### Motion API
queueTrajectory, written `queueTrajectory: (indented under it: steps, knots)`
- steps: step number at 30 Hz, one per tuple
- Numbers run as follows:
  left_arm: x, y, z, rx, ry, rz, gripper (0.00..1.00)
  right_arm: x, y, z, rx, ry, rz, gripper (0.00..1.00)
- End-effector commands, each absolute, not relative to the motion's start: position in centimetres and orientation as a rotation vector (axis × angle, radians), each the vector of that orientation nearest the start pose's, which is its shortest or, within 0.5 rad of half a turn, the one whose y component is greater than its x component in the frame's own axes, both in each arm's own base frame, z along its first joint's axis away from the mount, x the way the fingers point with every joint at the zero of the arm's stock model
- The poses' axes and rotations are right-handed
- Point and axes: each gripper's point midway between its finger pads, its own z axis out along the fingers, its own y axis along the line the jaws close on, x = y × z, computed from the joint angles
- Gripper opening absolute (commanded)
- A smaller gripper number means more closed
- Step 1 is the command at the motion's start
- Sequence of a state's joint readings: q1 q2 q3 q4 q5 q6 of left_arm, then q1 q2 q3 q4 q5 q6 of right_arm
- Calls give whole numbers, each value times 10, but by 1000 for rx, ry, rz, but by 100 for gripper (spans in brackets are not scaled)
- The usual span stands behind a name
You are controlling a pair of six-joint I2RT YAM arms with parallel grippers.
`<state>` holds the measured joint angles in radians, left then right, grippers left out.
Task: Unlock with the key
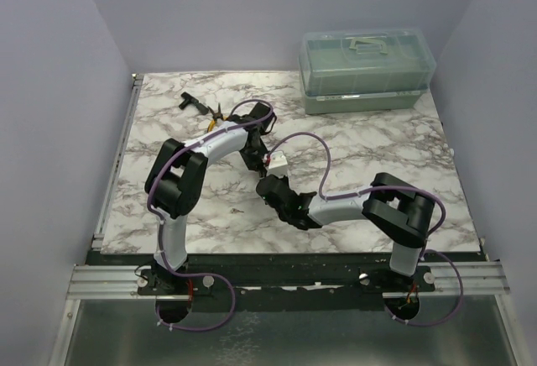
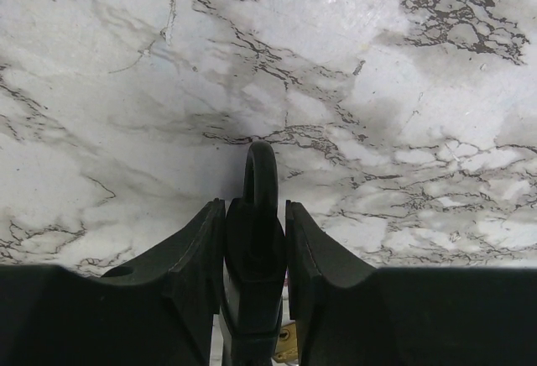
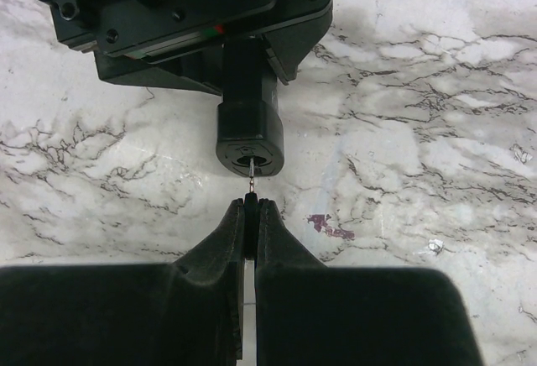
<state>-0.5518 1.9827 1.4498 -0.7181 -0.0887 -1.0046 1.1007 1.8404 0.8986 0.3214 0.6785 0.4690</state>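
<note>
Tabletop (image 1: 377,156): white marble with grey veins. Only the top view shows it edge to edge; each wrist view shows just a patch.
Toolbox (image 1: 367,70): clear greenish, lid closed, at the far right corner. Only the top view shows it.
Arms: both reach in to meet near the middle of the tabletop. From above their links leave the spot where the grippers meet in view.
Left gripper (image 2: 254,206): clenched on the padlock, one finger pressed against each side of its body.
Right gripper (image 3: 251,205): pinched almost together on the head of the key, just in front of the padlock's lower end.
Padlock (image 3: 249,122): lifted off the marble in the left gripper. The right wrist view shows its dark body and its round end face with the keyhole. The left wrist view shows the opposite end, with the shackle (image 2: 260,164) arching up past the fingertips and a sliver of brass low down.
Pliers (image 1: 216,115): yellow-handled, near the far edge left of centre, partly under the left arm. Only the top view shows them.
Key (image 3: 251,180): thin silver blade bridging the short gap from the right fingertips to the keyhole, its tip at or just inside the hole. It is too small to make out from above.
</note>
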Motion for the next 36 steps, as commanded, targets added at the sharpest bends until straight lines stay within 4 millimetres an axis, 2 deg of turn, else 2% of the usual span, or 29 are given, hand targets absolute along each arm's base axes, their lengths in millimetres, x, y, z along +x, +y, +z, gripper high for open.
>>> queueTrajectory:
  steps: [1,9,15,20,26,30,36]
  knots:
    - [338,-245,31,-614,2839,-269,1,288,330,19,-355,2038,80,0]
    - [318,-251,39,-597,2895,-353,0,295,328,24,-409,1938,62,0]
    - [301,-251,43,-579,2913,-366,0,296,327,28,-401,1928,65,0]
    - [289,-251,40,-532,2935,-350,0,293,331,43,-419,1857,153,0]
    - [277,-255,47,-524,2942,-382,0,292,331,38,-406,1880,152,0]
    - [272,-255,51,-517,2934,-385,0,289,332,44,-400,1878,190,0]
    - [263,-253,44,-505,2946,-358,0,283,337,48,-401,1914,243,0]
